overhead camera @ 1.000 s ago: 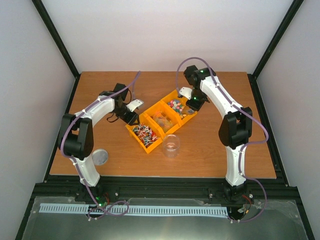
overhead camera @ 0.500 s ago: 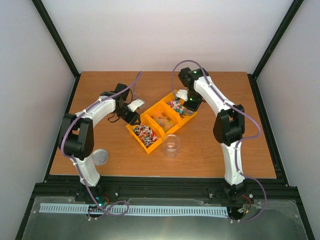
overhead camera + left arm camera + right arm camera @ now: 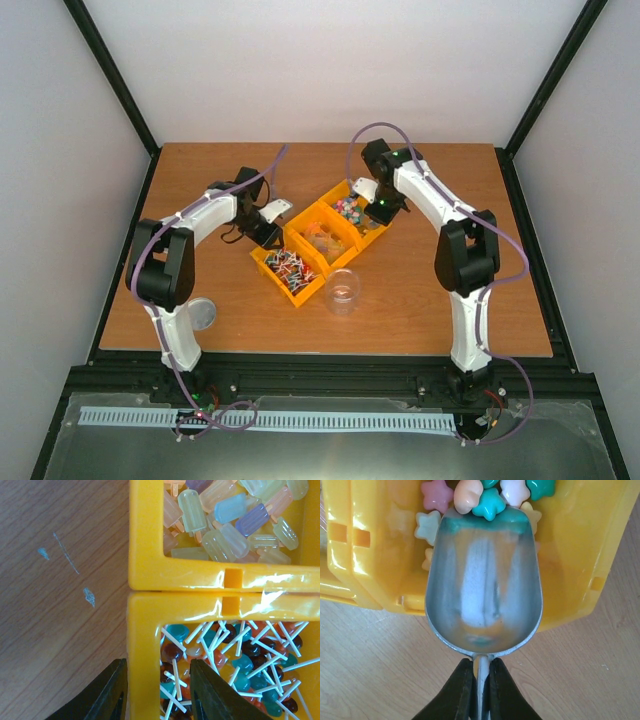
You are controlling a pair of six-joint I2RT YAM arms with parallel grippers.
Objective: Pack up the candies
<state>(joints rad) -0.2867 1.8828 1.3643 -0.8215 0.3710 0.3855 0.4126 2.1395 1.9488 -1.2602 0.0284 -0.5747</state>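
Note:
The candies (image 3: 488,494) are small star-shaped sweets in pink, green and cream, and they fill the far yellow bin (image 3: 349,210). My right gripper (image 3: 480,669) is shut on the thin handle of a metal scoop (image 3: 482,580). The scoop's bowl is empty and its front lip touches the candies. In the top view the right gripper (image 3: 383,205) hangs at that bin's right side. My left gripper (image 3: 157,680) is open and straddles the end wall (image 3: 144,645) of the lollipop bin (image 3: 290,270), one finger outside and one inside. A clear jar (image 3: 342,290) stands upright in front of the bins.
The middle bin (image 3: 322,238) holds pastel popsicle-shaped sweets (image 3: 235,515). Lollipops (image 3: 240,660) with white sticks fill the near bin. A grey round lid (image 3: 201,313) lies near the table's front left. Black frame rails border the wooden table (image 3: 430,300).
The right arm has shifted a little left, bringing the scoop further over the far bin. The left arm's elbow has swung right, and its gripper stays at the lollipop bin, jaws slightly narrower.

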